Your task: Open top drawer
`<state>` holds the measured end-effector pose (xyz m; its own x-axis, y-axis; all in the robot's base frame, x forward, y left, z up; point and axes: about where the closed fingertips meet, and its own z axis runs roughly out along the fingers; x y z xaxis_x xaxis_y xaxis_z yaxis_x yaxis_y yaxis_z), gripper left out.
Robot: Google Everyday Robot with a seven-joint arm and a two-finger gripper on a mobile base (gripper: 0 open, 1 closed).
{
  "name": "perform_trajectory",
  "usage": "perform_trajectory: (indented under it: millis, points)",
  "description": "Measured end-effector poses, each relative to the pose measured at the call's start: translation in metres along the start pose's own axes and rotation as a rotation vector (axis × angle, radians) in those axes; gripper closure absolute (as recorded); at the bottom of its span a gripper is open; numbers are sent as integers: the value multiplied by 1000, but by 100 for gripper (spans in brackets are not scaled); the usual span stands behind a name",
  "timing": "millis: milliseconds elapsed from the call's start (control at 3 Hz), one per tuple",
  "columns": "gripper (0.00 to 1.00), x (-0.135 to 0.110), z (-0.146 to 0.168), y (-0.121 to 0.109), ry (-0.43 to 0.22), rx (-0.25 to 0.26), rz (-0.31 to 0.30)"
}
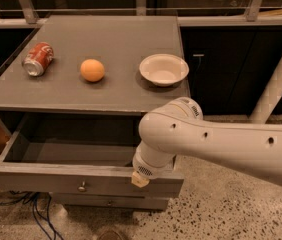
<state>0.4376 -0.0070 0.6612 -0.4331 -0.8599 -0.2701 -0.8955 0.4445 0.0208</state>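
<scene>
In the camera view I see the top drawer [41,180] standing pulled out from under the counter [111,34], its wide grey front running across the lower left of the frame. Its grey inside is open to view between the front and the counter's edge, and I can make out nothing lying in it. A small round metal knob [82,186] sits on the front, left of where the arm comes down.

My arm [221,144] enters from the right edge as a thick white tube and bends down near the centre of the frame. The hand [141,178] is at its end, low and just right of centre, resting against the top edge of the drawer front near its right end. The wrist covers most of it, and only a pale tip shows. I cannot tell how far open the hand is or whether it has hold of anything.

On the counter, a red soda can [37,59] lies on its side at the upper left. An orange [92,70] sits to its right, and an empty white bowl [164,69] sits further right near the counter's edge. The three are well apart from one another.

Below the top drawer, the front of a lower drawer [131,202] shows, set further back. Dark cables [33,211] trail over the speckled floor [226,209] at the lower left.
</scene>
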Motion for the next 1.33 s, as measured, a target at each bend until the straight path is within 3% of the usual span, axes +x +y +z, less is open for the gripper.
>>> perform_trajectory:
  millis: [1333]
  points:
    - [100, 15, -15, 23, 24, -14, 35]
